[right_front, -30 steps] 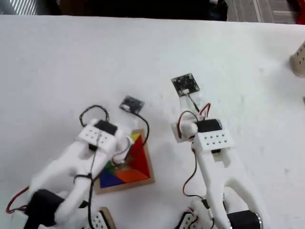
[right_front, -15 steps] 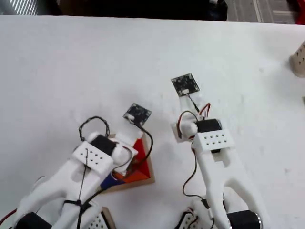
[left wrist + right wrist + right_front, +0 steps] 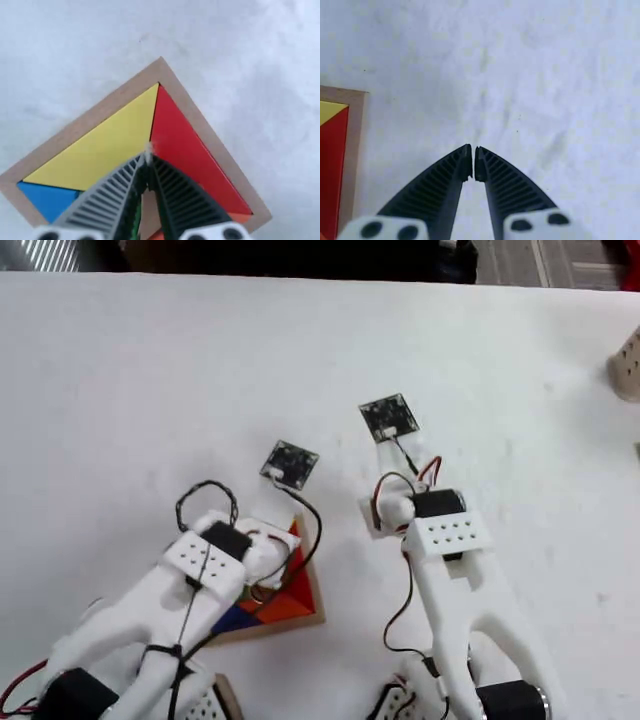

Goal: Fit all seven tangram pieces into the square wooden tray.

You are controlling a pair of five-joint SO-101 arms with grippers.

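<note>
Now the left hand [image 3: 148, 152] hangs closed over the tray [image 3: 186, 107], tips where the yellow piece [image 3: 110, 145] meets the red piece [image 3: 185, 150]; the right hand [image 3: 473, 162], also closed, is over the desk [image 3: 545, 75] just right of it

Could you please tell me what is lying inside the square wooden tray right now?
Inside the square wooden tray: a large yellow triangle, a large red triangle, a blue piece and an orange edge. The left hand hides the rest.
</note>
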